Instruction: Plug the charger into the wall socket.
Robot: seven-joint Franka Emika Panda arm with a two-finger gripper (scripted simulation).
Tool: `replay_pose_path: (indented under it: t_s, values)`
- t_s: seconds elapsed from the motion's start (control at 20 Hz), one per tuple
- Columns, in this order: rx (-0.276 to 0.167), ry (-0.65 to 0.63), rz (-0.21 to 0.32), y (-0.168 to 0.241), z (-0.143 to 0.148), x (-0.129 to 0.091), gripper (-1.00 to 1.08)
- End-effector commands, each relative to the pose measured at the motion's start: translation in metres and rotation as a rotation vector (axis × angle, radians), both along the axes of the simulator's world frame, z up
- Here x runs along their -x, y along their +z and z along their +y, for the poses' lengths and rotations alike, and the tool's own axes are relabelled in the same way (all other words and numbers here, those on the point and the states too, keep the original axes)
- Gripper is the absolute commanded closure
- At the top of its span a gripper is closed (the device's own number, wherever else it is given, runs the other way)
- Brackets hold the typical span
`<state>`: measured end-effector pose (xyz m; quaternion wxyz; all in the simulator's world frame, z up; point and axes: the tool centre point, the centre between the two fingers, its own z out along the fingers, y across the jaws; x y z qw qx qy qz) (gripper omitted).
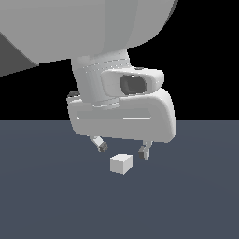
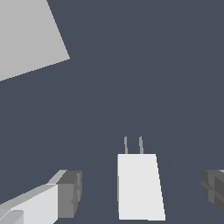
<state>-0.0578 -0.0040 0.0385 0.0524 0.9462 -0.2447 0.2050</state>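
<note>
1. Wall socket point(image 2: 26, 37) shows only in the wrist view, well apart from everything else.
2. Gripper point(image 1: 123, 150) hangs spread wide, gripping nothing.
3. Charger point(image 1: 121, 164) sits on the floor between the fingers; an off-centre close could twist its prongs point(image 2: 133, 145) and spoil insertion.

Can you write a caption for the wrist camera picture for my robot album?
The open hand hangs around the little white charger, its two prongs poking forward.

- The charger point(image 2: 139, 186) sits between the two grey fingertips point(image 2: 70, 193), touching neither, two thin prongs poking from its far end.
- Gripper point(image 2: 142, 192) spread wide.
- Pale panel point(image 2: 26, 37) off at the corner, well apart.
</note>
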Motion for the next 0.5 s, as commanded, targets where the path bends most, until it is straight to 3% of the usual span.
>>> replay_pose_path:
  t_s: [0.0,0.4,0.45]
  values:
    - [0.000,0.000,0.001,-0.011,0.000,0.000,-0.92]
    - [0.000,0.000,0.001,-0.027,0.000,0.000,-0.92]
    - [0.000,0.000,0.001,-0.027,0.000,0.000,1.08]
